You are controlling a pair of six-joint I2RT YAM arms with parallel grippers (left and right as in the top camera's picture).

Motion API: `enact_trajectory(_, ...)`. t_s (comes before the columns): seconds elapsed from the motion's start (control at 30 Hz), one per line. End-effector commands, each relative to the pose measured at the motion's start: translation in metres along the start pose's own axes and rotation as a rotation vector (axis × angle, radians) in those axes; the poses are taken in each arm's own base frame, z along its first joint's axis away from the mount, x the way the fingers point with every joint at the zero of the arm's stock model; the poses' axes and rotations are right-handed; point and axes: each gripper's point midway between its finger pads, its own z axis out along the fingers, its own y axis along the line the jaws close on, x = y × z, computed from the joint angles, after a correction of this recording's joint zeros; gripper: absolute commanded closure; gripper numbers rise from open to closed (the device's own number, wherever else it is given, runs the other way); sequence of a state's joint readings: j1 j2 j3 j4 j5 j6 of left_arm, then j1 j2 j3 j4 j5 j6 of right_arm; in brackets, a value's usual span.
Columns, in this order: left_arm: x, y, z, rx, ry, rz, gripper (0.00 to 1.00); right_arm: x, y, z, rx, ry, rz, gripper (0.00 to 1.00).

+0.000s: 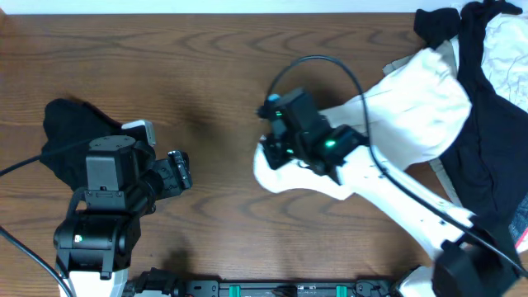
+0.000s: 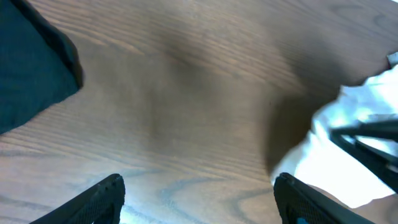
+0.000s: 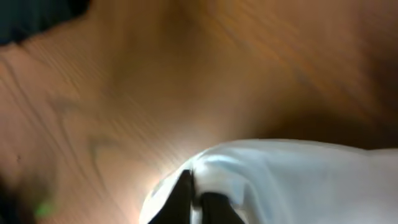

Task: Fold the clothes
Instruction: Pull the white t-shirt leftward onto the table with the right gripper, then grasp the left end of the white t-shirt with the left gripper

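A large white T-shirt (image 1: 412,107) stretches from the pile at the right toward the table's middle. My right gripper (image 1: 276,157) is shut on its leading edge; in the right wrist view the fingers (image 3: 196,199) pinch a fold of the white fabric (image 3: 292,180) above the wood. A black garment (image 1: 70,132) lies at the left, partly under my left arm, and shows in the left wrist view (image 2: 31,68). My left gripper (image 1: 180,169) is open and empty over bare wood (image 2: 199,193). The white shirt shows at the right of the left wrist view (image 2: 348,143).
A heap of black (image 1: 487,148), beige and white (image 1: 511,49) pieces fills the table's right side. The right arm's black cable (image 1: 330,66) loops over the middle. Bare wood lies between the two grippers.
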State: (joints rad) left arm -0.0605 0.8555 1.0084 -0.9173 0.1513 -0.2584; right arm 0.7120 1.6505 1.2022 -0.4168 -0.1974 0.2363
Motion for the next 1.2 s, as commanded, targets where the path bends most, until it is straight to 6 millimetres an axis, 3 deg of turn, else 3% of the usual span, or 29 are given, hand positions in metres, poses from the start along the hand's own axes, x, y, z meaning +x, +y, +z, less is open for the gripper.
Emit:
enact_trajectory(0.0,-0.003,-0.001,-0.003,0.006,-0.008,-0.005,0.21,-0.022,0.003,0.012,0.041,-0.096,-0.034,0.65)
enact_trajectory(0.07,-0.003,-0.001,-0.003,0.006,-0.008,-0.005,0.21,-0.035,-0.005,0.012,0.093,-0.153,-0.035,0.39)
enact_trajectory(0.17,-0.003,-0.001,-0.003,0.006,-0.007,-0.005,0.21,-0.043,-0.033,0.003,0.217,-0.187,-0.013,0.2)
enact_trajectory(0.23,-0.002,-0.001,-0.002,0.004,-0.003,-0.005,0.21,-0.042,-0.053,-0.01,0.293,-0.184,0.011,0.15)
enact_trajectory(0.37,-0.002,-0.007,0.007,0.033,0.028,-0.007,0.21,-0.031,-0.093,-0.051,0.421,-0.145,0.074,0.11)
enact_trajectory(0.5,-0.007,-0.019,0.029,0.074,0.067,0.009,0.21,-0.011,-0.128,-0.1,0.508,-0.095,0.157,0.07)
enact_trajectory(0.63,-0.007,-0.042,0.067,0.12,0.133,0.055,0.21,0.017,-0.151,-0.141,0.551,-0.028,0.248,0.03)
enact_trajectory(0.77,0.005,-0.06,0.112,0.133,0.215,0.103,0.21,0.05,-0.166,-0.17,0.602,0.06,0.326,0.03)
enact_trajectory(0.97,0.035,-0.065,0.184,0.106,0.347,0.127,0.22,0.081,-0.175,-0.189,0.631,0.154,0.401,0.05)
enact_trajectory(1.17,0.075,-0.064,0.224,0.095,0.477,0.137,0.22,0.082,-0.174,-0.189,0.632,0.155,0.415,0.05)
